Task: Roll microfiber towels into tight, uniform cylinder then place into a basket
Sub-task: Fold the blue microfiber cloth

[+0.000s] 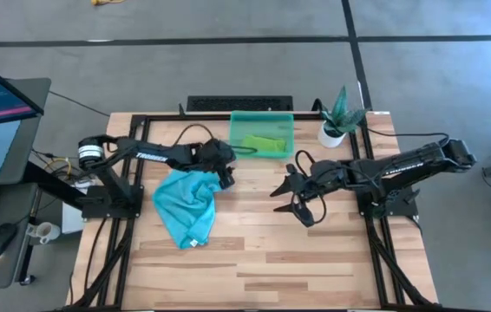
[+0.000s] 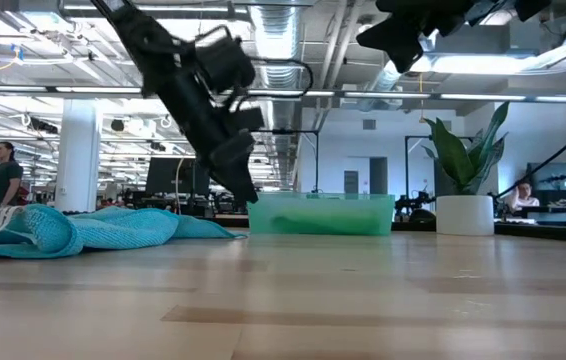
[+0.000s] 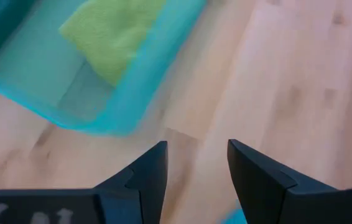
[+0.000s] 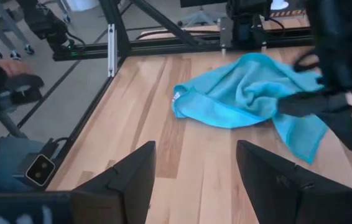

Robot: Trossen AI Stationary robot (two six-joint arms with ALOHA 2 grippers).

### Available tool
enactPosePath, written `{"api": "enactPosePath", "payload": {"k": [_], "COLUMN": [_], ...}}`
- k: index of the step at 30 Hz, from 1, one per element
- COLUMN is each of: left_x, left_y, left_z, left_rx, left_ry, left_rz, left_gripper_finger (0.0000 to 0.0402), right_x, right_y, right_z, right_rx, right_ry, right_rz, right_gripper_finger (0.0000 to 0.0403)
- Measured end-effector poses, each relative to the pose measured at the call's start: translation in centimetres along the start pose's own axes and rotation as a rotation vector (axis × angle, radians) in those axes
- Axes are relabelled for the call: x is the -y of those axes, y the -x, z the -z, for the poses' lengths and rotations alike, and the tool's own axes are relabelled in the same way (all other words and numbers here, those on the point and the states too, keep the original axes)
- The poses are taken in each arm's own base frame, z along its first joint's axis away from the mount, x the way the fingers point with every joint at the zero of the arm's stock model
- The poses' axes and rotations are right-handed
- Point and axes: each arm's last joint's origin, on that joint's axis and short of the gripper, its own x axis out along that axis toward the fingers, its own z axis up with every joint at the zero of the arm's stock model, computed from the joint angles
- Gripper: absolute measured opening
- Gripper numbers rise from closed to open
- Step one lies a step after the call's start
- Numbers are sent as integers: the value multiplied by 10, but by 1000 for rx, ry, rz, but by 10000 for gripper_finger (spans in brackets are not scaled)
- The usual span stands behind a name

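Note:
The turquoise blue towel [image 1: 186, 204] lies crumpled on the table left of centre, with its white tag [image 1: 195, 243] at its near end. It also shows in the right wrist view [image 4: 250, 93]. The lime green towel [image 1: 263, 143] lies rolled inside the teal basket [image 1: 238, 121] at the far middle. My left gripper [image 1: 225, 176] is open and low over the table, between the blue towel's far right corner and the basket. Bare wood and a bit of the blue towel show between its fingers [image 3: 196, 149]. My right gripper [image 1: 291, 201] is open and empty, raised right of centre [image 4: 194, 149].
A white pot with a green plant [image 1: 332, 134] stands right of the basket at the far edge. A black frame rail [image 1: 141, 121] runs around the table. Bare wood [image 1: 263, 269] fills the near half. People [image 2: 3, 175] show in the room beyond.

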Motion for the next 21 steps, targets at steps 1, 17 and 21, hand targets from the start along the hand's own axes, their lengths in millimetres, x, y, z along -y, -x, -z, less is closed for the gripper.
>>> {"api": "enactPosePath", "payload": {"k": [1, 17, 21], "left_x": [6, 138, 155], "left_y": [6, 83, 89], "left_z": [0, 32, 39], "left_rx": [-5, 136, 171], "left_ry": [-3, -110, -97], "left_rz": [-13, 12, 31], "left_gripper_finger": [160, 160, 160], "right_x": [0, -16, -29], "right_y": [0, -1, -1], "right_z": [0, -5, -8], "right_rx": [0, 60, 99], "right_ry": [0, -39, -43], "right_rz": [0, -65, -116], "right_gripper_finger": [244, 244, 244]}}
